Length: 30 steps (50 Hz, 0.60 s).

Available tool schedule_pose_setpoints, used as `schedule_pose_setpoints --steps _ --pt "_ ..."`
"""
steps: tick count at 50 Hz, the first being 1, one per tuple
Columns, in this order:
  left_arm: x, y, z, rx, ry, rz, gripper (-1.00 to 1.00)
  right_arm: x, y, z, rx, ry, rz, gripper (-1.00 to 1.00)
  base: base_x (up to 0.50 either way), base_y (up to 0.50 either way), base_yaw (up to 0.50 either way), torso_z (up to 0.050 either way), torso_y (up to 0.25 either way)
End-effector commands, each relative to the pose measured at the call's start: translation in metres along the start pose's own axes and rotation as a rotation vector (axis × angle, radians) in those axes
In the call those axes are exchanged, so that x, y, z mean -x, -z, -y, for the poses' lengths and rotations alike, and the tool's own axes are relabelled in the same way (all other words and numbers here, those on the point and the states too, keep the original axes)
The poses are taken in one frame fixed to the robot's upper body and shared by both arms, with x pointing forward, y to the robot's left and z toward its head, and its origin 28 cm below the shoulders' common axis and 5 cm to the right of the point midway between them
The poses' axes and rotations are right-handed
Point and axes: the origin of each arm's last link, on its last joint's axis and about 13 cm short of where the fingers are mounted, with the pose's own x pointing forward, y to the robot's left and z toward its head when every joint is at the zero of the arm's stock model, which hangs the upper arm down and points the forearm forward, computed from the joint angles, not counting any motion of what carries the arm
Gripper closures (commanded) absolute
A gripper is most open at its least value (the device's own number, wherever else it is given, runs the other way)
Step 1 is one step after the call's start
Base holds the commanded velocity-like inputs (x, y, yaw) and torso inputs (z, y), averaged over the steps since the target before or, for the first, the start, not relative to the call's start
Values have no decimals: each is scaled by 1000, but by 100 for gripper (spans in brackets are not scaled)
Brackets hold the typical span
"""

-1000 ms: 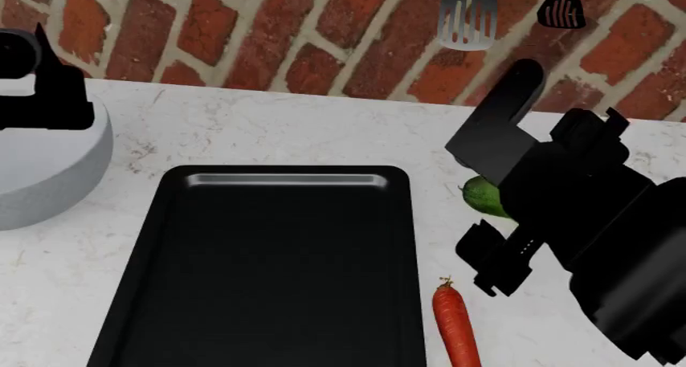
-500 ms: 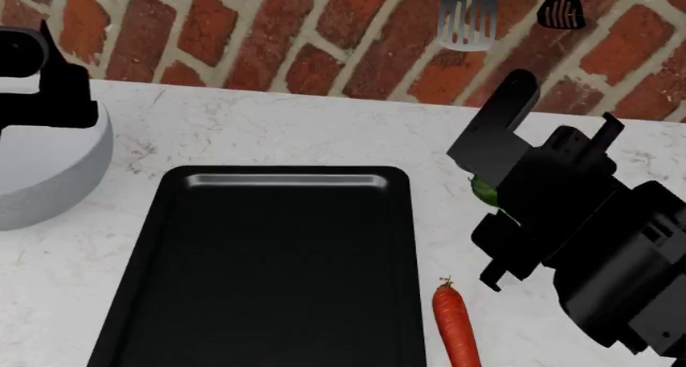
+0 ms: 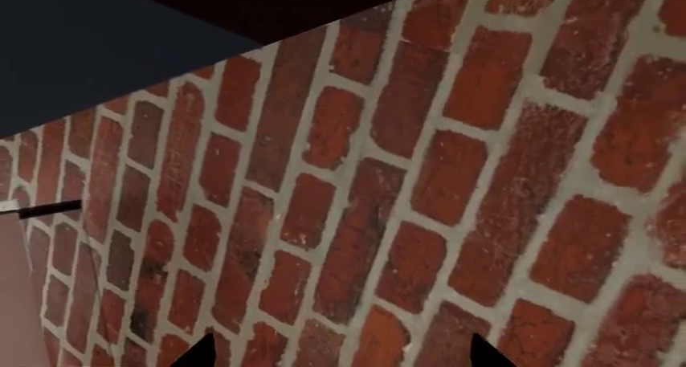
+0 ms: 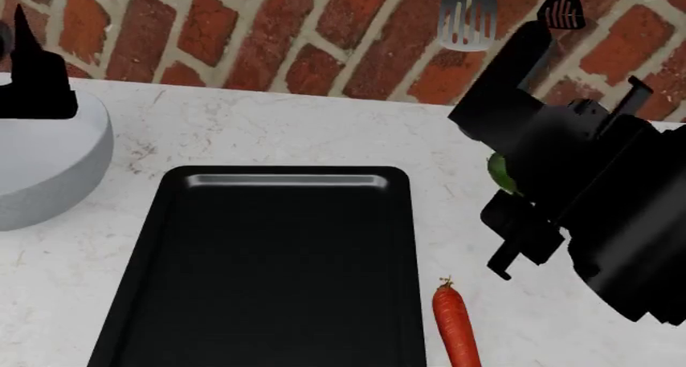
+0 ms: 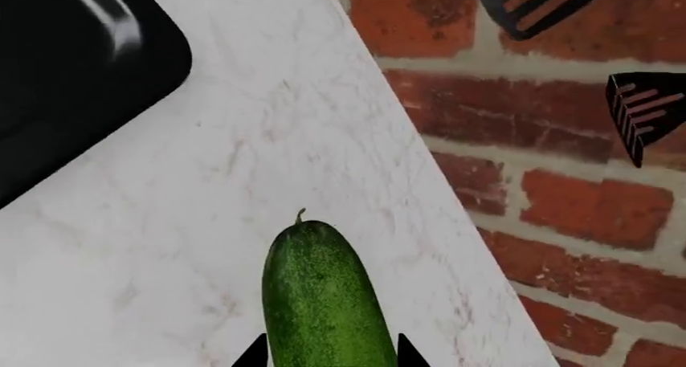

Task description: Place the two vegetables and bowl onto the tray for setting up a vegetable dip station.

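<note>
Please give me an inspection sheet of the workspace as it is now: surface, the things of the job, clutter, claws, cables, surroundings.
Surface: white marbled counter.
Tray: black, nothing on it.
Bowl: on the counter left of the tray, partly hidden by the left arm.
Cucumber: held above the counter, right of the tray.
Carrot: on the counter beside the tray's right edge.
Clutter: nothing seen.
Left claw: faces the brick wall; only its fingertips show.
Right claw: fingertips either side of the cucumber; gripping it.
Cables: nothing seen.
Surroundings: brick wall, hanging spatulas.

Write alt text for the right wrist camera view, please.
A green cucumber is held above a white marble counter between the right gripper's two dark fingertips. A black tray's corner sits beyond it, and spatulas hang on a brick wall.
</note>
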Motion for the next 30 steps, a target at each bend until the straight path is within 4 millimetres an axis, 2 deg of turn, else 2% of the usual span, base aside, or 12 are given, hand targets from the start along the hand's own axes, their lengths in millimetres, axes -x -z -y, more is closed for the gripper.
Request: schedule_pose_setpoints --steps 1,8,13,14,15,18,30 --pt "4 -5 -5 27 -4 16 -100 42 -22 12 -106 -59 56 100 0 0 0 0 0" --pt "4 -7 -8 34 -11 18 -100 43 -38 4 -175 -150 97 100 0 0 0 0 0" --pt "5 -12 -10 36 -14 28 -100 54 -53 -5 -163 -187 125 100 0 0 0 0 0" --pt "6 -13 -10 36 -13 29 -100 53 -55 -5 -185 -191 158 100 0 0 0 0 0" --pt "6 -13 -10 36 -12 30 -100 53 -57 -5 -201 -178 97 100 0 0 0 0 0" --pt "7 -15 -10 38 -12 33 -100 55 -64 -5 -285 -222 146 100 0 0 0 0 0" --pt "10 -13 -15 53 -21 31 -100 47 -86 -15 -449 -250 173 100 0 0 0 0 0"
